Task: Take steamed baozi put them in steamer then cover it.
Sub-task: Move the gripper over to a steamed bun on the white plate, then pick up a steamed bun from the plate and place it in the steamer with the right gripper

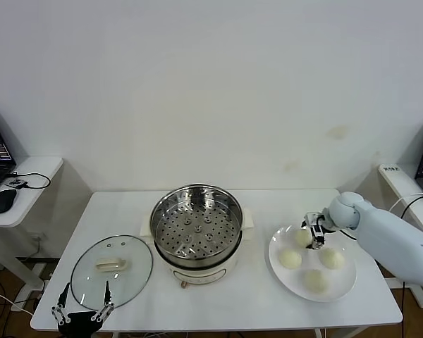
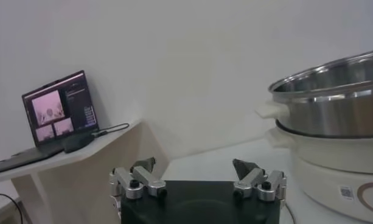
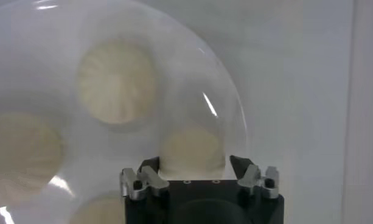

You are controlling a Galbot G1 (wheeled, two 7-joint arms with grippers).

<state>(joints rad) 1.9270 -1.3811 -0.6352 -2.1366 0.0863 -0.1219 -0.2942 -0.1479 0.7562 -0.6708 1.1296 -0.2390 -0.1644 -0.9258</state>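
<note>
Four cream-white baozi lie on a white plate [image 1: 347,284] at the right: one at the plate's far left [image 1: 301,237], and the others [image 1: 290,259] [image 1: 331,258] [image 1: 315,280] nearer. My right gripper [image 1: 315,235] is open, low over the far-left baozi, which sits between its jaws in the right wrist view [image 3: 192,148]. The empty steel steamer [image 1: 196,225] stands mid-table. The glass cover [image 1: 111,270] lies flat to the left of it. My left gripper [image 1: 82,304] is open and empty at the table's front left edge.
A side table with a laptop and a mouse [image 1: 1,201] stands at the far left; a laptop [image 2: 58,112] shows in the left wrist view. Another side table [image 1: 402,184] stands at the right. The steamer's wall [image 2: 332,91] is well away from my left gripper.
</note>
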